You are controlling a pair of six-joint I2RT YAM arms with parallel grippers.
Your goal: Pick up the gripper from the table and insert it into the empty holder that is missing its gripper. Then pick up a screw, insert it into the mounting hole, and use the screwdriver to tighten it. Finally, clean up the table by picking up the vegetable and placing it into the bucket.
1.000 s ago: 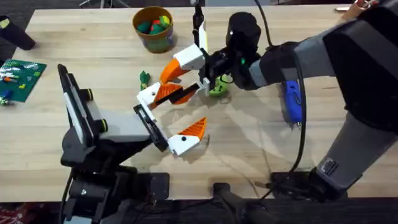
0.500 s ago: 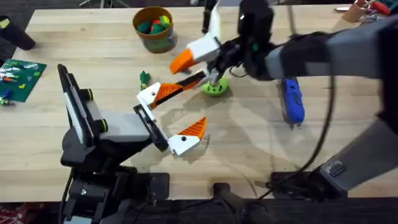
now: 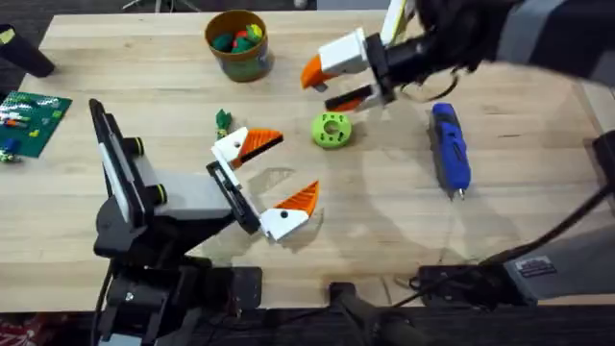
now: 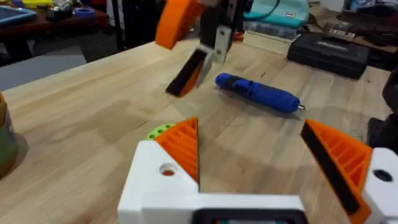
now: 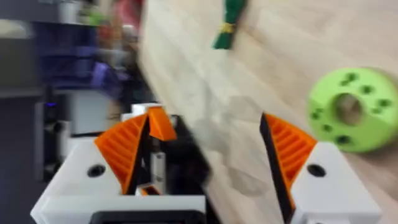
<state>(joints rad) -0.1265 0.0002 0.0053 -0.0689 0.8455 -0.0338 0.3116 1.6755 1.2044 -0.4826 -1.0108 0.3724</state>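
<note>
Right end effector (image 3: 338, 85): mine, jaws spread, empty.
Fingertip (image 3: 259, 141): seated in holder (image 3: 229, 149).
Next: screw; approach slowly, pinch upright.

The right arm (image 3: 538, 34) is a dark blur cut off by the overhead view's top and right edges. Its pincer (image 3: 341, 79) is smeared, so the lower finger's tip is unclear. In the right wrist view, the room beyond the pincer (image 5: 205, 149) is too blurred to read.
</note>
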